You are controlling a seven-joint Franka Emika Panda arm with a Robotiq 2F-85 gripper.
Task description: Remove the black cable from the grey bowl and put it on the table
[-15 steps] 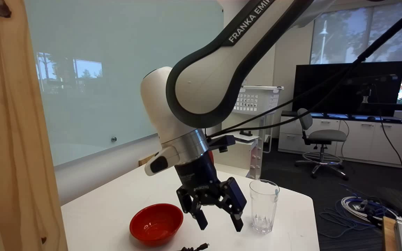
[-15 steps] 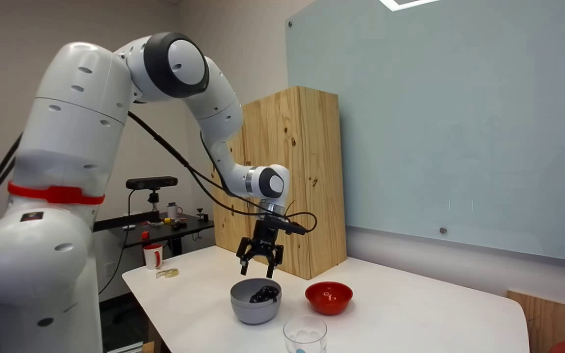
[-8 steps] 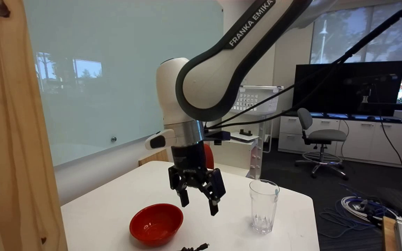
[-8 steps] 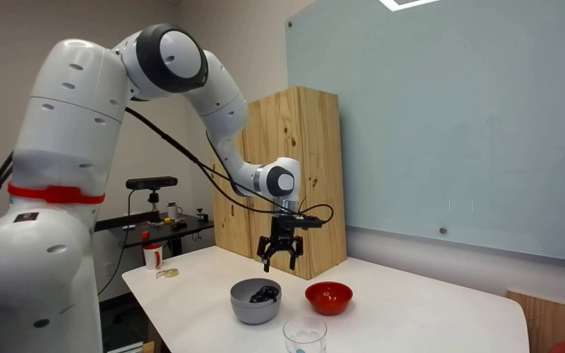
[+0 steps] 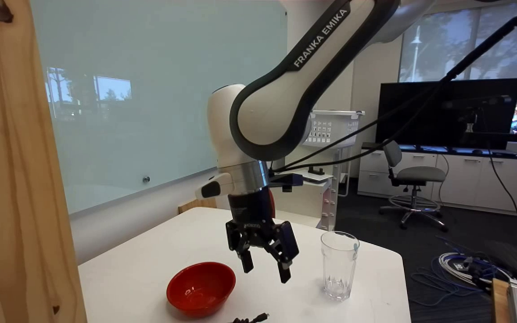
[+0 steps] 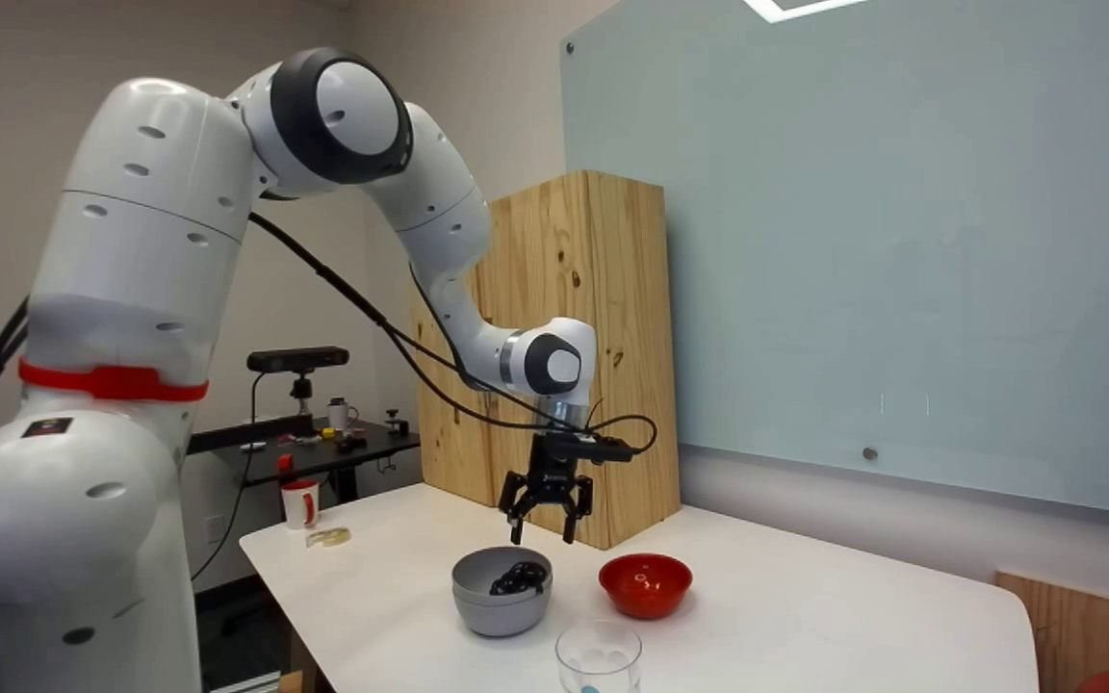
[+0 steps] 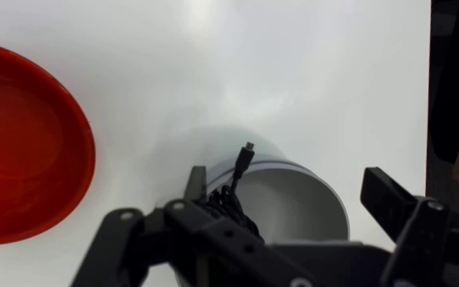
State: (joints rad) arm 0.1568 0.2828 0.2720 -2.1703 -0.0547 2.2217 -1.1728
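Black cable (image 6: pixel 519 577) lies in the grey bowl (image 6: pixel 502 614), claw (image 6: pixel 543 533) spread wide over the bench (image 6: pixel 834 616)

I have the claw above the bench, its jaws well apart. In my wrist view the grey bowl sits between the red bowl (image 7: pixel 26 147) and a straight bench edge; the black cable is bunched against its inner wall, partly hidden by the claw, with the plug crossing the rim.

The bench top is white and its corners look rounded. In an exterior view a drinking glass (image 5: pixel 340 269) stands in from one corner, apart from the red bowl. Near another corner I see a white mug (image 6: pixel 295 507) with a red handle, and just beside it a yellowish item (image 6: pixel 330 536) I cannot make out. A wooden cabinet (image 6: pixel 627 366) rises at the back edge, with a glass board (image 6: pixel 863 241) hanging above that edge.

Past the bench's edge, an exterior view gives me dark floor (image 5: pixel 375 229) with a tangle of cables (image 5: pixel 469 269), a grey chair (image 5: pixel 420 174), low white cabinets (image 5: pixel 465 179) and a black screen (image 5: pixel 447 130) in front of a window (image 5: pixel 442 45).
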